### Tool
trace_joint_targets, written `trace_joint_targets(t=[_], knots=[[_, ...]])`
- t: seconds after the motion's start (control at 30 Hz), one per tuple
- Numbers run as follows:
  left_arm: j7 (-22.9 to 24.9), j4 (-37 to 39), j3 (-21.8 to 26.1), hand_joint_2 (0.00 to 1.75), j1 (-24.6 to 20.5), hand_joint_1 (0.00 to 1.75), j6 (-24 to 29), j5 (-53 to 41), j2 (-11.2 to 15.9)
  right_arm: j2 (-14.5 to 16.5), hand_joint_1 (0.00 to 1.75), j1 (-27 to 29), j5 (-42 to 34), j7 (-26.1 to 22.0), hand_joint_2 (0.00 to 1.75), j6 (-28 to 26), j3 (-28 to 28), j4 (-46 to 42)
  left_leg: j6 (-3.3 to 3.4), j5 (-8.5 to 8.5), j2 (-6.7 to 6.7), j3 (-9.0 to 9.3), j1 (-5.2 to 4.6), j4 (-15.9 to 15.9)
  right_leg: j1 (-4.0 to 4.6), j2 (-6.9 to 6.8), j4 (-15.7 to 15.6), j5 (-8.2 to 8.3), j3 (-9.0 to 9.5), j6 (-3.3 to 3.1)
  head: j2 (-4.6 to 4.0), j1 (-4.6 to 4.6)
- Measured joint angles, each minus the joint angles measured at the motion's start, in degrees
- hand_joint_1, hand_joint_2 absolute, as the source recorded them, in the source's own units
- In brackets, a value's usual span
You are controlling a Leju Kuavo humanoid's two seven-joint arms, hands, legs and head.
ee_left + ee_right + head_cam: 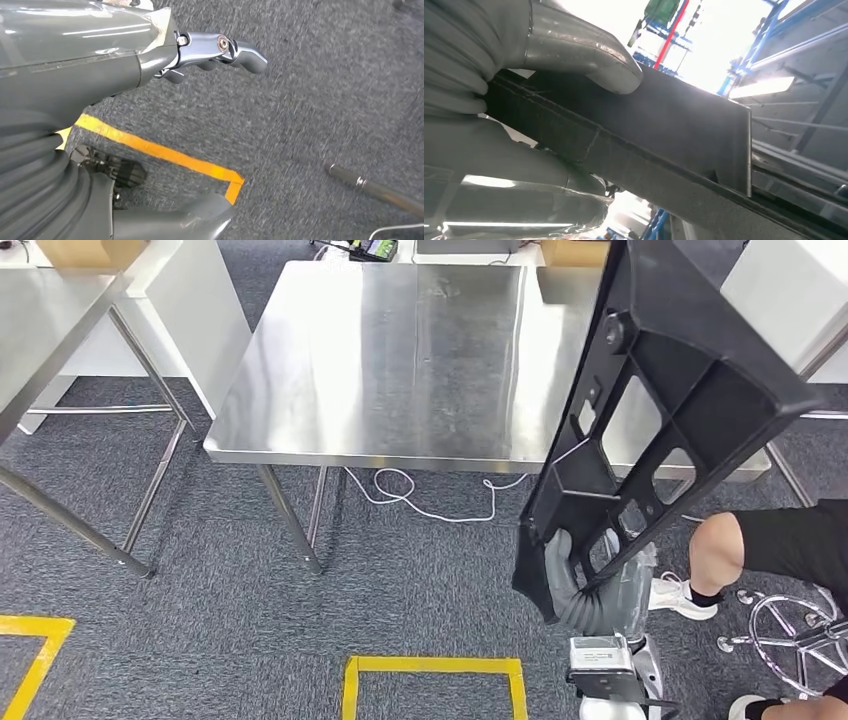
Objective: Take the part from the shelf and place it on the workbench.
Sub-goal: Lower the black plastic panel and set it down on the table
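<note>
At the far left of the head view stands a second steel desk (40, 330) with slanted legs, and yellow tape (432, 668) marks squares on the grey carpet (200, 570) in the foreground. The central steel desk (400, 360) has a bare reflective top; a white cable (420, 495) lies looped on the carpet under its near edge. The part (660, 410), a long black plastic frame with ribbed cut-outs, is held upright and tilted in the air above the desk's near right corner, not touching the top. The right hand (585, 585) grips the lower end of the part from below; in the right wrist view the thick grey thumb (589, 55) presses on one face of the part (664, 125) and the remaining fingers wrap the opposite side. To the right of the part, a person's leg (720, 550) in a white shoe and the chrome base of a stool (790, 635) are visible. The left hand (220, 52) appears in the left wrist view hanging above the carpet and a strip of yellow tape (160, 152); its fingers are extended and hold nothing. A metal leg (375, 190) lies near that view's edge.
</note>
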Motion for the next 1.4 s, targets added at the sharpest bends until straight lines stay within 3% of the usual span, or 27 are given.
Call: trace_joint_targets(t=[0.07, 0.13, 0.23, 0.27, 0.3, 0.33, 0.4, 0.47, 0.53, 0.63, 0.7, 0.77, 0.8, 0.83, 0.9, 0.93, 1.0, 1.13, 1.2, 1.27, 1.3, 1.33, 1.4], knots=[[0.00, 0.14, -0.01, 1.75, -0.07, 0.00, -0.07, -0.04, 0.03, -0.13, 1.75, 0.29, -0.01, 0.02, 1.75, -0.06, -0.02, -0.02, -0.63, -0.24, 0.12, 0.06, 0.40, 0.03, -0.02, 0.36, -0.15, 0.07, 0.26, -0.82, 0.00, -0.03], [0.00, 0.21, -0.04, 1.75, -0.13, 0.00, -0.11, -0.04, 0.05, -0.18, 1.75, 0.44, -0.05, 0.02, 1.75, -0.06, -0.02, -0.05, -1.30, -1.54, -0.07, -0.73, 0.75, 2.15, -0.32, 0.63, -0.33, 0.00, 0.73, -1.59, 0.00, -0.14], [0.00, 0.28, -0.06, 1.75, -0.08, 0.00, -0.11, -0.04, 0.17, -0.23, 1.75, 0.56, -0.13, 0.02, 1.75, -0.06, -0.02, -0.07, -2.00, -5.61, -0.46, -6.15, 0.89, 12.34, -0.23, 0.83, -0.36, -0.53, 1.48, -2.50, 0.00, -0.30], [0.00, 0.31, -0.06, 1.75, -0.04, 0.00, -0.09, -0.04, 0.19, -0.25, 1.75, 0.63, -0.14, 0.01, 1.75, -0.06, -0.02, -0.06, -2.09, -6.06, -0.49, -8.00, 0.89, 15.03, -0.14, 0.94, -0.36, -0.74, 1.70, -2.69, 0.00, -0.29], [0.00, 0.34, -0.06, 1.75, 0.00, 0.00, -0.06, -0.04, 0.20, -0.27, 1.75, 0.69, -0.16, 0.01, 1.75, -0.06, -0.02, -0.05, -2.07, -5.41, -0.49, -8.98, 0.90, 15.77, -0.08, 1.08, -0.35, -0.97, 1.96, -2.80, 0.00, -0.29], [0.00, 0.36, -0.06, 1.75, 0.01, 0.00, -0.01, -0.03, 0.22, -0.28, 1.75, 0.73, -0.20, -0.01, 1.75, -0.06, -0.01, -0.05, -1.95, -3.73, -0.49, -8.83, 0.90, 14.33, -0.04, 1.24, -0.35, -1.21, 2.28, -2.82, 0.00, -0.29], [0.00, 0.37, -0.06, 1.75, 0.01, 0.00, 0.10, 0.01, 0.32, -0.29, 1.75, 0.69, -0.27, -0.07, 1.75, -0.05, 0.04, -0.03, -1.43, 0.81, -0.73, -6.07, 0.85, 7.23, -0.02, 1.52, -0.38, -1.77, 3.01, -2.64, 0.00, -0.29], [0.00, 0.38, -0.07, 1.75, -0.03, 0.00, 0.15, 0.07, 0.45, -0.29, 1.75, 0.43, -0.28, -0.11, 1.75, -0.02, 0.12, 0.06, -0.83, 2.74, -1.07, -3.55, 0.55, 1.72, 0.23, 1.74, -0.37, -2.30, 3.35, -2.17, 0.00, -0.27], [0.00, 0.38, -0.08, 1.75, -0.08, 0.00, 0.14, 0.14, 0.53, -0.29, 1.75, 0.00, -0.07, -0.07, 1.75, 0.09, 0.30, 0.18, -0.33, 2.28, -1.15, -3.01, 0.08, 0.55, 0.34, 1.85, -0.52, -2.63, 3.31, -1.56, 0.00, -0.28], [0.00, 0.37, -0.08, 1.75, -0.12, 0.00, 0.01, 0.17, 0.54, -0.30, 1.75, -0.71, 0.45, 0.11, 1.75, 0.20, 0.52, 0.28, 0.63, 2.30, -1.05, -1.92, 0.30, -0.74, 0.43, 1.40, 0.79, -3.60, 2.78, -0.96, 0.00, -0.22], [0.00, 0.38, -0.08, 1.75, -0.15, 0.00, -0.06, 0.17, 0.51, -0.33, 1.75, -1.31, 0.80, 0.33, 1.75, 0.27, 0.55, 0.45, 1.20, 2.04, -0.93, -1.03, 0.41, -1.27, 0.36, 1.05, 6.49, -5.54, -0.19, -1.09, 0.00, -0.04], [0.00, 0.41, -0.08, 1.75, -0.17, 0.00, -0.08, 0.19, 0.51, -0.39, 1.75, -1.64, 1.14, 0.69, 1.75, 0.46, 0.57, 0.76, 1.46, 1.48, -0.90, -0.47, 0.39, -1.28, 0.26, 1.02, 13.46, -7.24, -4.76, -1.00, 0.00, 0.10], [0.00, 0.46, -0.08, 1.75, -0.17, 0.00, -0.08, 0.19, 0.50, -0.44, 1.75, -1.69, 1.30, 0.86, 1.75, 0.58, 0.58, 0.95, 1.43, 1.17, -0.94, -0.15, 0.39, -1.27, 0.15, 1.00, 14.96, -7.02, -6.19, -0.66, 0.00, 0.10], [0.00, 0.54, -0.08, 1.75, -0.16, 0.00, -0.07, 0.20, 0.50, -0.48, 1.75, -1.79, 1.42, 0.99, 1.75, 0.67, 0.58, 1.13, 1.33, 0.84, -0.99, 0.24, 0.41, -1.25, 0.00, 0.97, 14.30, -5.89, -6.53, -0.13, 0.00, 0.13], [0.00, 0.71, -0.08, 1.75, -0.14, 0.00, -0.06, 0.28, 0.47, -0.53, 1.75, -2.25, 1.60, 1.11, 1.75, 0.81, 0.60, 1.41, 0.90, 0.06, -1.08, 1.16, 0.47, -1.21, -0.47, 0.65, 7.73, -1.80, -4.40, 1.11, 0.00, 0.16], [0.00, 0.77, -0.07, 1.75, -0.15, 0.00, -0.05, 0.36, 0.48, -0.52, 1.75, -2.56, 1.64, 1.15, 1.75, 0.88, 0.63, 1.51, 0.54, -0.44, -1.09, 1.54, 0.34, -1.06, -0.52, 0.45, 4.12, -0.15, -2.91, 1.39, 0.00, 0.23], [0.00, 0.81, -0.05, 1.75, -0.17, 0.00, -0.05, 0.50, 0.49, -0.51, 1.75, -2.98, 1.72, 1.17, 1.75, 1.00, 0.74, 1.64, -0.13, -1.21, -1.07, 1.95, 0.15, -0.87, -0.45, 0.25, 0.25, 1.19, -1.16, 0.79, 0.00, 0.19], [0.00, 0.84, -0.05, 1.75, -0.26, 0.00, -0.05, 0.57, 0.46, -0.50, 1.75, -3.24, 1.74, 1.22, 1.75, 1.05, 0.92, 1.70, -1.32, -2.56, -0.94, 1.68, 0.84, 0.48, -0.25, 0.70, -0.20, 0.56, -0.31, -1.21, 0.00, 0.01], [0.00, 0.85, -0.05, 1.75, -0.27, 0.00, -0.04, 0.58, 0.46, -0.46, 1.75, -3.38, 1.75, 1.22, 1.75, 1.06, 1.00, 1.69, -1.87, -4.70, -0.97, -1.00, 1.03, 5.93, -0.34, 0.76, -0.31, 0.03, 0.56, -2.08, 0.00, -0.10], [0.00, 0.91, -0.04, 1.75, -0.18, 0.00, -0.03, 0.61, 0.46, -0.44, 1.75, -3.43, 1.76, 1.22, 1.75, 1.06, 1.07, 1.73, -2.10, -6.60, -0.98, -5.61, 1.07, 13.30, -0.17, 0.79, -0.30, -0.57, 1.26, -2.75, 0.00, -0.14], [0.00, 0.96, -0.04, 1.75, -0.14, 0.00, -0.03, 0.62, 0.46, -0.44, 1.75, -3.42, 1.76, 1.22, 1.75, 1.07, 1.09, 1.75, -2.10, -6.40, -0.98, -7.42, 1.09, 15.28, -0.10, 0.87, -0.30, -0.89, 1.60, -2.89, 0.00, -0.14], [0.00, 1.01, -0.04, 1.75, -0.13, 0.00, -0.03, 0.63, 0.46, -0.44, 1.75, -3.41, 1.76, 1.22, 1.75, 1.07, 1.10, 1.78, -2.01, -5.04, -0.98, -8.24, 1.11, 15.13, -0.06, 0.99, -0.30, -1.24, 2.04, -2.90, 0.00, -0.14], [0.00, 1.07, -0.04, 1.75, -0.13, 0.00, -0.03, 0.62, 0.48, -0.44, 1.75, -3.43, 1.76, 1.22, 1.75, 1.08, 1.11, 1.80, -1.52, -0.02, -1.02, -6.93, 1.09, 9.26, -0.03, 1.25, -0.32, -2.08, 3.18, -2.69, 0.00, -0.15]])
